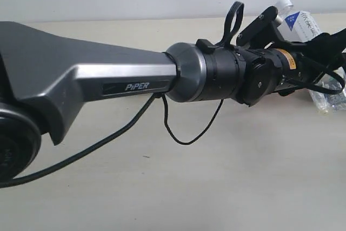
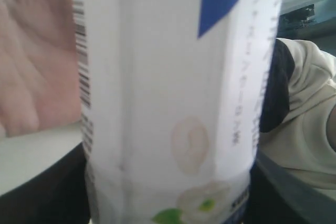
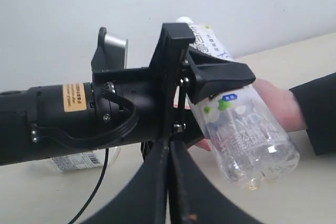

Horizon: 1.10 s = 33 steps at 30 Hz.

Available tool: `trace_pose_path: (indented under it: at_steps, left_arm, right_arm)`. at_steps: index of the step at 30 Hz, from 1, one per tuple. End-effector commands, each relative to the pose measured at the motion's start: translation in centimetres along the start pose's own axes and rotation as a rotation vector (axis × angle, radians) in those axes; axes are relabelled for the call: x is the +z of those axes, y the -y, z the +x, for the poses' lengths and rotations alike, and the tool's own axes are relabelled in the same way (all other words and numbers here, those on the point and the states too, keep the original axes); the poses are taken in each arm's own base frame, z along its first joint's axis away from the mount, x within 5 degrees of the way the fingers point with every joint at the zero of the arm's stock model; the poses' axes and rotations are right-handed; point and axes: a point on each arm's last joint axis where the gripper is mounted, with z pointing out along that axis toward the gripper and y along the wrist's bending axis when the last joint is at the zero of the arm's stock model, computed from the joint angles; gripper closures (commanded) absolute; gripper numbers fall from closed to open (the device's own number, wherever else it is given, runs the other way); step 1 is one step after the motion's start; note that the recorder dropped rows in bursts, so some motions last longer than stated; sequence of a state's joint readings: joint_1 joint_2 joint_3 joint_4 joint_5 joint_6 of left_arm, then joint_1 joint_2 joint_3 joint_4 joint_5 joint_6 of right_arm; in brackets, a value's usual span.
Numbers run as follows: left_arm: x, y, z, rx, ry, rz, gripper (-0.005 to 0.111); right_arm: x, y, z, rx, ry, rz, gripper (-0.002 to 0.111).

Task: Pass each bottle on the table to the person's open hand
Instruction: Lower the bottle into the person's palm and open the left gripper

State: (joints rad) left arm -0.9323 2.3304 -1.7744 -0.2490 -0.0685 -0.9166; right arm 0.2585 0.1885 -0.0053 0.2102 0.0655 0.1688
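Note:
My left gripper (image 1: 294, 36) is shut on a clear bottle (image 1: 304, 25) with a white cap and a blue-and-white label, held tilted above the table (image 1: 216, 187). In the left wrist view this bottle (image 2: 168, 103) fills the frame between the dark fingers (image 2: 42, 192), and the person's open hand (image 2: 34, 72) shows just past it. The right wrist view has the hand (image 3: 278, 103), palm up with a black sleeve, right behind the held bottle (image 3: 247, 129); whether they touch I cannot tell. My right gripper (image 3: 169, 148) is shut and empty, well above the table.
A second clear bottle (image 3: 73, 160) with a barcode label lies on the table behind the left arm (image 1: 108, 74), which spans the exterior view. A loose black cable (image 1: 184, 133) hangs under that arm. A person in a beige shirt (image 2: 310, 119) is beyond the bottle.

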Motion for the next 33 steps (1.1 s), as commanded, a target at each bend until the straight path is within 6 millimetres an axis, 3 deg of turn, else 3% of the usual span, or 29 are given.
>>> trace_pose_path:
  at_steps: [1, 5, 21, 30, 33]
  left_arm:
    - [0.1, -0.3, -1.5, -0.002, 0.049, 0.025, 0.107]
    - [-0.1, -0.7, -2.9, 0.03, 0.063, 0.005, 0.107]
    - [-0.1, -1.0, -4.4, 0.126, 0.042, -0.049, 0.107]
    - [1.5, -3.9, -3.3, 0.119, 0.019, -0.1, 0.107]
    - [1.6, -4.0, -3.2, 0.118, 0.02, -0.099, 0.107]
  right_arm:
    - [0.0, 0.1, 0.1, -0.002, 0.002, 0.003, 0.108]
    - [0.0, 0.1, 0.1, -0.002, 0.002, 0.003, 0.108]
    - [0.0, 0.1, 0.1, -0.002, 0.002, 0.003, 0.108]
    - [0.0, 0.1, 0.1, -0.002, 0.002, 0.003, 0.108]
    - [0.0, 0.1, 0.1, -0.004, 0.003, 0.003, 0.108]
